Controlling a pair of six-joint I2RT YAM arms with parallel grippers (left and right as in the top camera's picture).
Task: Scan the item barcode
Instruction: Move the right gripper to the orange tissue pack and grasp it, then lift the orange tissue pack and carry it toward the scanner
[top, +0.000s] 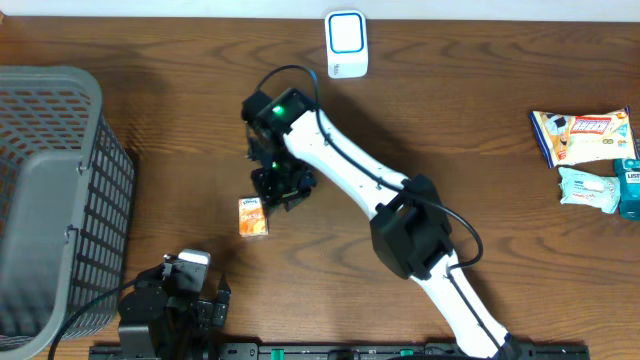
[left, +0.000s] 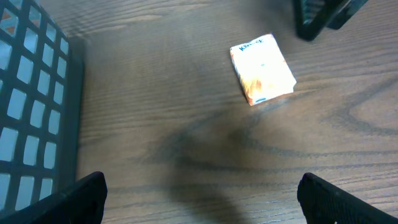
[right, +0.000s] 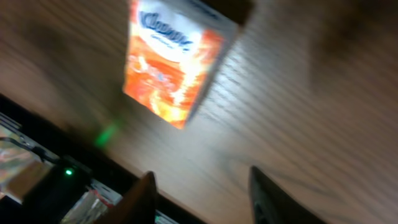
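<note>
One step underway, the reach: right claw (right: 200, 186), apart and empty, near tissue pack (right: 171, 62); next straddle, clamp, lift.

— What lies on the dark brown wooden tabletop (top: 480, 80)?
— Left, a grey plastic mesh basket (top: 60, 90). Near it, a small orange-and-white tissue pack (top: 253, 216), lying flat. At the far edge, a white-and-blue rectangular scanner (top: 346, 44).
— Right?
— 2 flat printed packets (top: 583, 135) and a teal bottle (top: 630, 188), close together.
</note>
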